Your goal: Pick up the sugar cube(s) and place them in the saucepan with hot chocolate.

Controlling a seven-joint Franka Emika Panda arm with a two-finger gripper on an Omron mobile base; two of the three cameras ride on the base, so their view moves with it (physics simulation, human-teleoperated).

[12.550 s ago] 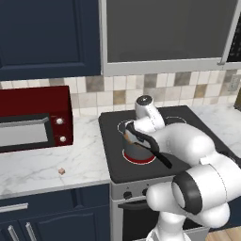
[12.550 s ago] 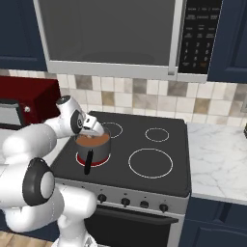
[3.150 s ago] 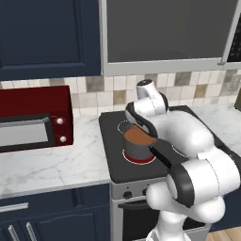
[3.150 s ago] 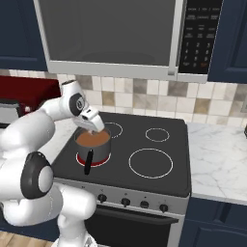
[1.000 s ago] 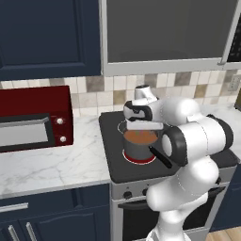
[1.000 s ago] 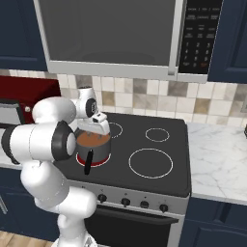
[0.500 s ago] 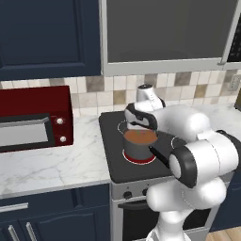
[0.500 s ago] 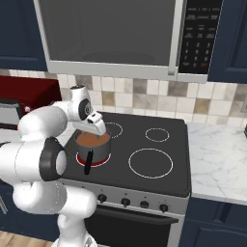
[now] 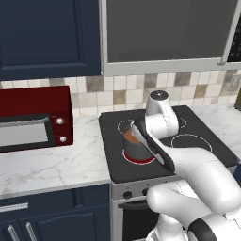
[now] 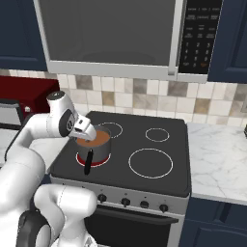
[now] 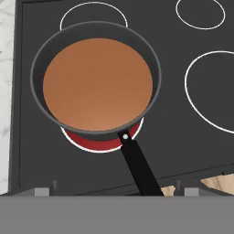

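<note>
The saucepan [image 11: 156,68] is a small grey metal pot with smooth reddish-brown hot chocolate, standing on the glowing red front-left burner [image 11: 103,144] of the black stove. Its long black handle [image 11: 139,167] points toward the stove's front edge. My gripper [image 11: 116,190] hangs just above the saucepan [image 10: 99,152] and is open, its fingertips wide apart with nothing between them. From the left base view, the gripper [image 9: 137,130] sits over the pan's [image 9: 134,150] right side. The sugar cubes are out of view; the liquid's surface is unbroken.
A red microwave [image 9: 33,117] stands on the marble counter [image 9: 70,162] left of the stove. Three unlit burner rings [image 10: 150,163] lie to the right and behind. A built-in microwave [image 10: 111,34] hangs overhead. More counter [image 10: 217,164] runs to the right.
The gripper's fingers have spread wider while staying above the saucepan. The arm's elbow has swung down and forward. The saucepan has not moved.
</note>
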